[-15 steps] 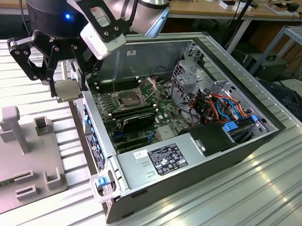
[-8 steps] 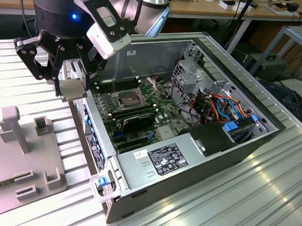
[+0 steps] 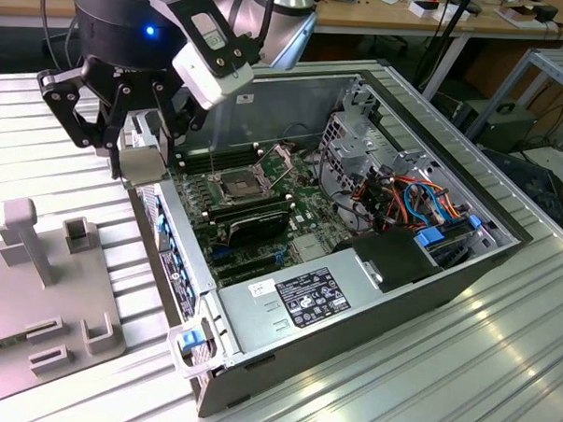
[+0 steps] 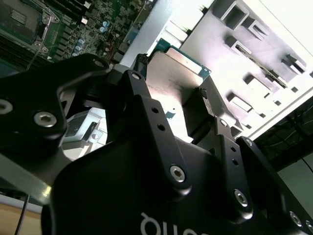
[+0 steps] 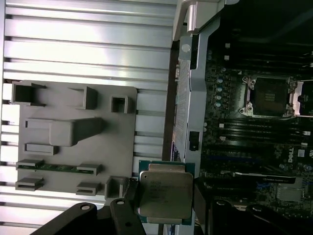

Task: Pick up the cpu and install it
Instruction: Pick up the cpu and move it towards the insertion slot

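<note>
My gripper (image 5: pixel 165 198) is shut on the cpu (image 5: pixel 165 195), a small square chip with a dull silver top and a green rim, held by two opposite edges. In the second wrist view the cpu (image 4: pixel 172 73) sits between the black fingers (image 4: pixel 139 66). In the exterior view the gripper (image 3: pixel 142 158) hangs with the cpu (image 3: pixel 145 163) just above the open computer case's wall on the exterior view's left, beside the motherboard. The black-framed socket (image 3: pixel 238 184) lies open on the motherboard, a short way off toward the exterior view's right; the first wrist view also shows the socket (image 5: pixel 270 96).
A grey fixture plate (image 3: pixel 35 294) with upright holders lies on the ribbed metal table on the exterior view's left, with a memory stick (image 5: pixel 54 167) in it. Inside the case are a power supply (image 3: pixel 306 301), a drive cage (image 3: pixel 360 130) and coloured cables (image 3: pixel 422 203).
</note>
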You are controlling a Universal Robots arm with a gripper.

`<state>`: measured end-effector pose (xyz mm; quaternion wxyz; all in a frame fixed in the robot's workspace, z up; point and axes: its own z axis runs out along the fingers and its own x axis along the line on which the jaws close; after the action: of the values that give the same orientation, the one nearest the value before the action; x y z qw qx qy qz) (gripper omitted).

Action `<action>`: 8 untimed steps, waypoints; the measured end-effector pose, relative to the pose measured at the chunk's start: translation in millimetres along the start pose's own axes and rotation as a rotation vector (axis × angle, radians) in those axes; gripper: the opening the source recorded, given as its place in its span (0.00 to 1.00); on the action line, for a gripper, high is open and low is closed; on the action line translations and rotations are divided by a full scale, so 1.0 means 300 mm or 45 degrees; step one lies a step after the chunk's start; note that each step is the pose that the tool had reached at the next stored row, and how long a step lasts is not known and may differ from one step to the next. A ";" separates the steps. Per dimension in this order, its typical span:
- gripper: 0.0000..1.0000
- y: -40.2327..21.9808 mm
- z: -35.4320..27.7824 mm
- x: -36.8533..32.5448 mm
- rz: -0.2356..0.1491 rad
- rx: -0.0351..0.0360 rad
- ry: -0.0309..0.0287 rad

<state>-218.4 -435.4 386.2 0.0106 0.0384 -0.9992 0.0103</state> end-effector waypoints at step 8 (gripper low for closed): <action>0.55 -0.002 -0.001 -0.029 0.000 0.0001 0.0000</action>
<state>-209.6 -435.4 386.3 0.0106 0.0383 -0.9992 0.0103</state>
